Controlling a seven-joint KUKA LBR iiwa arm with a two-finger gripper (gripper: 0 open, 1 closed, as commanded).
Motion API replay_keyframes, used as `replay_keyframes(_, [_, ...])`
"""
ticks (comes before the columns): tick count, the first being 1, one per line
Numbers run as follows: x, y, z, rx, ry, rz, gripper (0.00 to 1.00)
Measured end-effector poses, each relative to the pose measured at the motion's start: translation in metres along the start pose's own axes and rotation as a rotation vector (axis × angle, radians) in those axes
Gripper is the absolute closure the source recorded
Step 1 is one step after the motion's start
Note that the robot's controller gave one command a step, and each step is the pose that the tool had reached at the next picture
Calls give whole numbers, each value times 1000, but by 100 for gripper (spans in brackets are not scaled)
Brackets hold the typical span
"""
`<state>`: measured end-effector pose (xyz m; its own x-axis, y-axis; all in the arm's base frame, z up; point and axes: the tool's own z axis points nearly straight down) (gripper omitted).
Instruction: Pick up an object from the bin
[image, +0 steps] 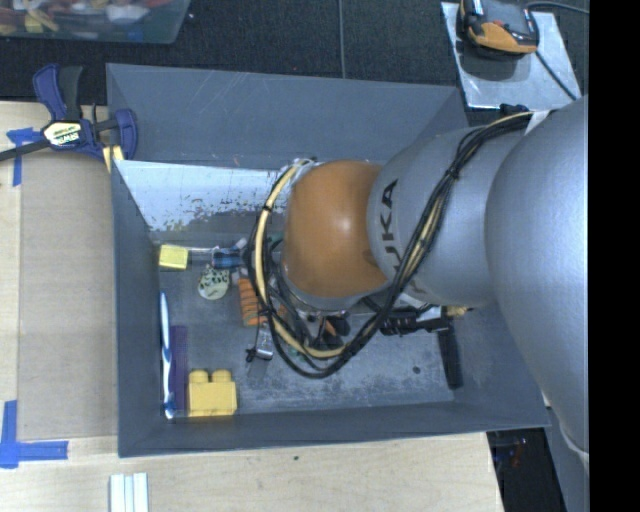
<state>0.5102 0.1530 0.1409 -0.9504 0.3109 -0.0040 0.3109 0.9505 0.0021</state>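
My gripper (263, 346) pokes out from under the arm's orange cover, low over the bin floor in the middle. An orange ridged piece (246, 300) lies just left of it, partly hidden by cables. Further left sits a round whitish-green thing (212, 286). A blue thing (226, 259) lies beside a small yellow block (173, 258) near the back left. A yellow toy brick (211, 393) rests at the front left, a short way from the gripper.
A white and blue stick (165, 345) and a purple strip (179, 358) lie along the left wall. A black pen-like thing (449, 358) lies on the floor at the right. The arm and its cover hide the bin's middle and right.
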Motion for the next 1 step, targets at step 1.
replay_keyframes(1, [-37, -55, 58, -1, -1, -24, 0])
